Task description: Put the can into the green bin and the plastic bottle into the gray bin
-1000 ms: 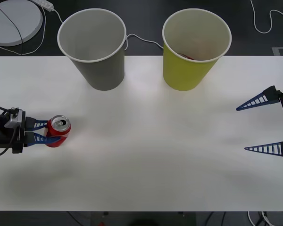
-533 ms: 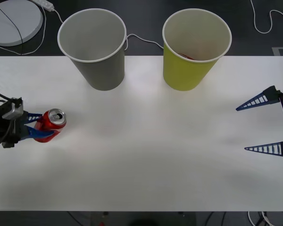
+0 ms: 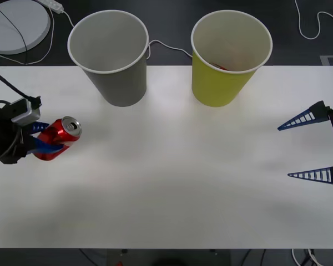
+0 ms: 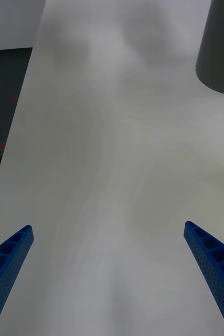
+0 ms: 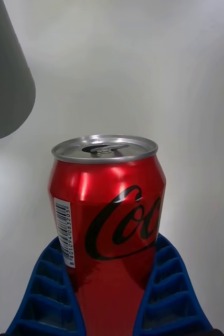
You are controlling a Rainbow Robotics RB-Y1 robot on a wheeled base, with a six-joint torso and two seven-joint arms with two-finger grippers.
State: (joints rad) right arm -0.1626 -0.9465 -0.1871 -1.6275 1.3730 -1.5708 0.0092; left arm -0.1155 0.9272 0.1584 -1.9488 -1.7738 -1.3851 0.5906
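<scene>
Red can (image 3: 57, 138), tilted, clamped in left gripper (image 3: 43, 143); may slip before green bin (image 3: 228, 58). Right gripper (image 3: 311, 148) idle, fingers apart.

The gray bin (image 3: 108, 55) stands left of the green bin (image 3: 231, 55) on the table (image 3: 183, 183).

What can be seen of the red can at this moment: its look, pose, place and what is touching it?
The can is a small red drink can, metal by its shine, with a silver top and pull tab, black script lettering and a white barcode panel on its side. It is held up over the table's left side, tilted with its top leaning toward the right. The left claw is shut on it, with a blue ribbed finger on either side of its lower body. It is well short of the gray bin and touches neither cup.
</scene>
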